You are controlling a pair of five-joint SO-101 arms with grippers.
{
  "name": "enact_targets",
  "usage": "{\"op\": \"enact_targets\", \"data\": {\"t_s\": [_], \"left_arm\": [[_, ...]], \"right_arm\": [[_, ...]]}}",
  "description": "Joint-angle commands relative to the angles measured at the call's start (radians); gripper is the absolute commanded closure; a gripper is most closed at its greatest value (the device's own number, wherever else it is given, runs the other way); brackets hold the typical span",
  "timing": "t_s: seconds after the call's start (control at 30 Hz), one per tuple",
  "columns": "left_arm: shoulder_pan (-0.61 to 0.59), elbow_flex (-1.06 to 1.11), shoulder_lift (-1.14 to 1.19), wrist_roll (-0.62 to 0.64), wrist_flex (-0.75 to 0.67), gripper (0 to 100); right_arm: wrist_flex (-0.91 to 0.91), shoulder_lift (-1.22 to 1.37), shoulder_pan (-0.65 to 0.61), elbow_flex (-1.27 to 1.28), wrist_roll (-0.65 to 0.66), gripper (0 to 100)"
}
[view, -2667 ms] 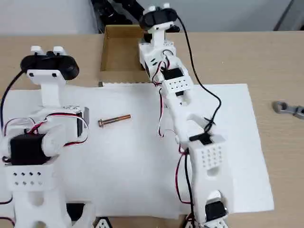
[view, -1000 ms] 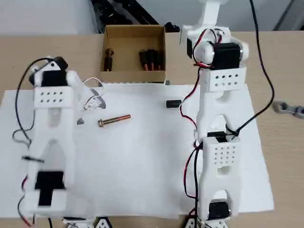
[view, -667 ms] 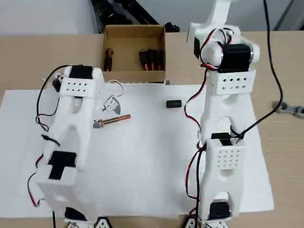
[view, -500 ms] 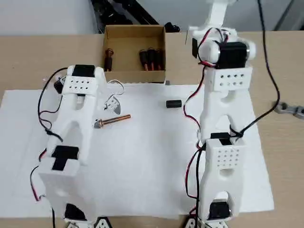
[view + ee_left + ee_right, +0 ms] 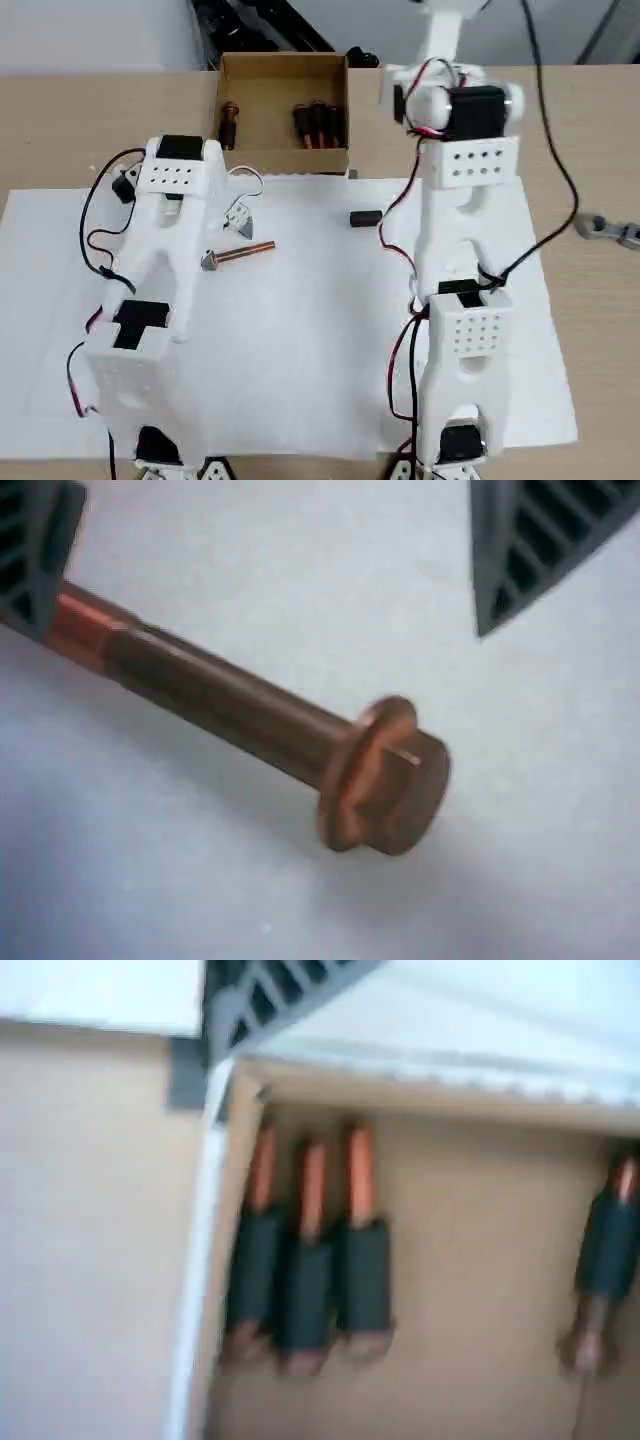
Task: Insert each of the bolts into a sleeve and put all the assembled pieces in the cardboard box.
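Observation:
A copper bolt lies on the white paper, its flanged head toward my left arm. My left gripper is open and low over the bolt, with one dark finger on each side near the head. A short black sleeve lies alone on the paper, to the right of the bolt. The cardboard box at the back holds three sleeved bolts side by side and one more apart. My right arm stands raised beside the box, its gripper looking down into it.
The white paper covers most of the wooden table. A small metal tool lies on the bare wood at the far right. Dark cables and gear sit behind the box.
My left arm swung from the left side over to the bolt and lowered its open gripper around it. My right arm pulled back out of the box and rose, uncovering the black sleeve.

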Motion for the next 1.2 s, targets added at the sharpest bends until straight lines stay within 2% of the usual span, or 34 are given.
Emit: {"op": "enact_targets", "data": {"t_s": [0.0,0.37,0.73,0.87,1.0,1.17], "left_arm": [[0.006,-0.036,-0.008,0.018,-0.051,75],[0.006,-0.042,0.133,0.068,-0.061,75],[0.005,-0.048,0.265,0.081,-0.147,75],[0.005,-0.058,0.259,0.063,-0.143,84],[0.006,-0.131,0.242,-0.038,-0.123,98],[0.006,-0.2,0.249,-0.064,-0.051,99]], "right_arm": [[0.005,-0.068,-0.033,0.006,-0.006,84.2],[0.005,-0.062,-0.062,0.006,-0.006,84.2],[0.005,-0.059,-0.064,0.008,-0.008,84.2],[0.005,-0.059,-0.064,0.008,-0.008,84.2],[0.004,-0.059,-0.064,0.008,-0.008,84.2],[0.004,-0.062,-0.064,0.008,-0.008,84.2]]}}
